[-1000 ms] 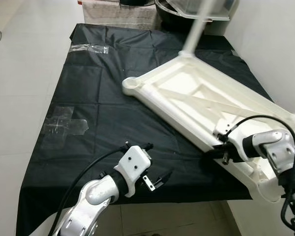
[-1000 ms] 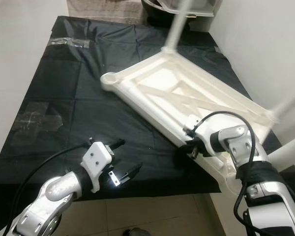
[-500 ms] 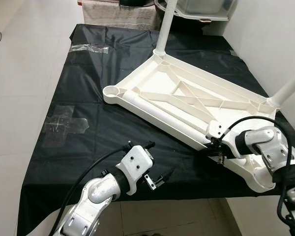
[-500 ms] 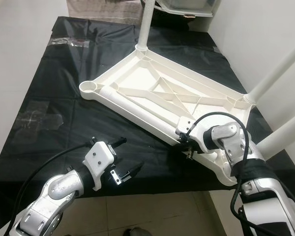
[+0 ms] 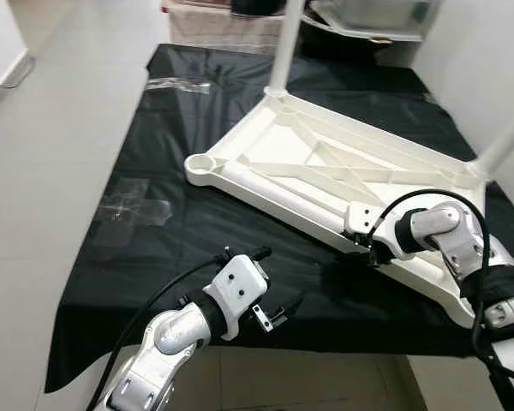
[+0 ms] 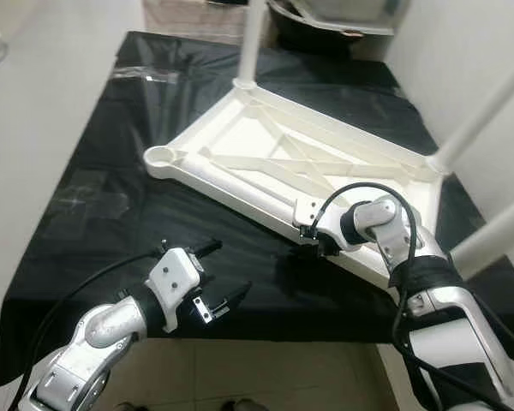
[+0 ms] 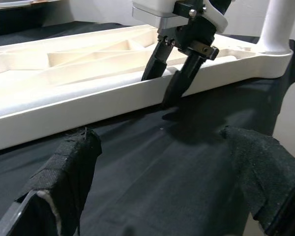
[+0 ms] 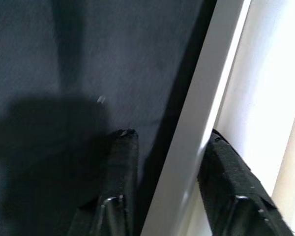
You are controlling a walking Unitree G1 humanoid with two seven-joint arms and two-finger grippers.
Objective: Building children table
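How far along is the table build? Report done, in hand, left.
Done: the tabletop lies inverted on the black sheet, with at least two legs socketed. In hand: the right end effector straddles its near rim, and the left end effector hovers open and empty. Left: the near-left socket has no leg.

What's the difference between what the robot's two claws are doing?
The right gripper straddles the rim of the upturned white table, one finger on each side; the left gripper hangs open above the black sheet, holding nothing. Both have two black fingers.
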